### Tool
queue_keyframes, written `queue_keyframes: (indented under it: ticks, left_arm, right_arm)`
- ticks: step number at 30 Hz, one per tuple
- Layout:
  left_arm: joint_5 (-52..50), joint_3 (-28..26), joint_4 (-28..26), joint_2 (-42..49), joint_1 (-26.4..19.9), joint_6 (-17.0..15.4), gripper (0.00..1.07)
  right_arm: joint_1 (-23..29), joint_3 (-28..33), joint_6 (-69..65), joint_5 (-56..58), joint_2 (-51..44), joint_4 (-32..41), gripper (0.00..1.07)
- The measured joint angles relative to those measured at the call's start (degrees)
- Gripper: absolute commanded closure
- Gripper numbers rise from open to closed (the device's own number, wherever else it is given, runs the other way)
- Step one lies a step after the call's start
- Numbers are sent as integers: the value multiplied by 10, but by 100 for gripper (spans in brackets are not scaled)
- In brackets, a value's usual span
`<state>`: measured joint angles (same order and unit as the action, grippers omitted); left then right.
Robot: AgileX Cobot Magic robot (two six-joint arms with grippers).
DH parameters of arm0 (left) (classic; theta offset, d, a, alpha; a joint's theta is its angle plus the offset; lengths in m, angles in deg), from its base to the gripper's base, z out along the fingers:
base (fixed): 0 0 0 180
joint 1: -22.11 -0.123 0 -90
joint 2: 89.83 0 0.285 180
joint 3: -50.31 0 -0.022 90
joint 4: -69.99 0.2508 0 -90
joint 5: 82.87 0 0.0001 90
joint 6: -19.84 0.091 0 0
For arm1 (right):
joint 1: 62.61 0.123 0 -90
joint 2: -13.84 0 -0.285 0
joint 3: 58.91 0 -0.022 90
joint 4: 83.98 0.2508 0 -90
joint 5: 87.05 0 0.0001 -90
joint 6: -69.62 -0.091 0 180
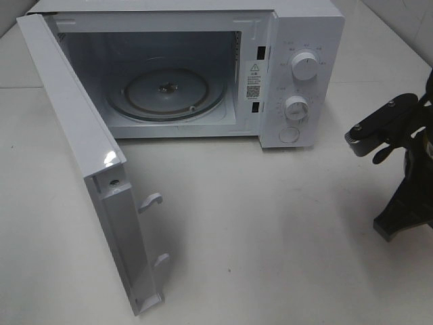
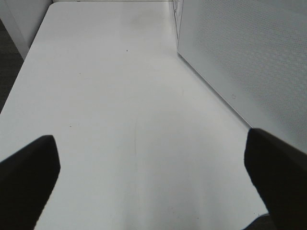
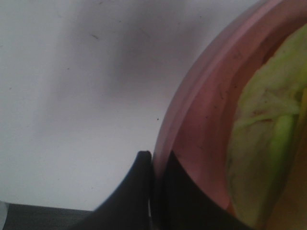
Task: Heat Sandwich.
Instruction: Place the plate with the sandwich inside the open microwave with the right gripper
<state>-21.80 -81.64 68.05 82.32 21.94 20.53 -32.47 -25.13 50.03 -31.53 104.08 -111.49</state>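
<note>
The sandwich shows only in the right wrist view, as pale bread with green-yellow filling lying on a pink round plate. My right gripper is shut on the plate's rim, one finger outside it and one inside. In the exterior high view only the right arm shows at the right edge; plate and sandwich are out of frame there. My left gripper is open and empty, low over the white table, and cannot be seen in the exterior high view.
A white microwave stands at the back with its door swung wide open to the left. Its glass turntable is bare. A white perforated microwave panel runs close beside my left gripper. White tabletop lies in front.
</note>
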Motion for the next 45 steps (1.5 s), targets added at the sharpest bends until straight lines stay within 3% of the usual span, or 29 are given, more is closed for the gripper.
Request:
queue_keyframes:
  ticks: [7,25,34,45]
  left_arm:
    - [0,0,0,0,0,0,7]
    - [0,0,0,0,0,0,7]
    - [0,0,0,0,0,0,7]
    - [0,0,0,0,0,0,7]
  right_arm:
    - [96,5,2,29,-37,12,107]
    - [284,5,19,38,-54,13,107]
    - [347,5,58,33,-54,13,107]
    - [359,5,124,10,-54,13,107]
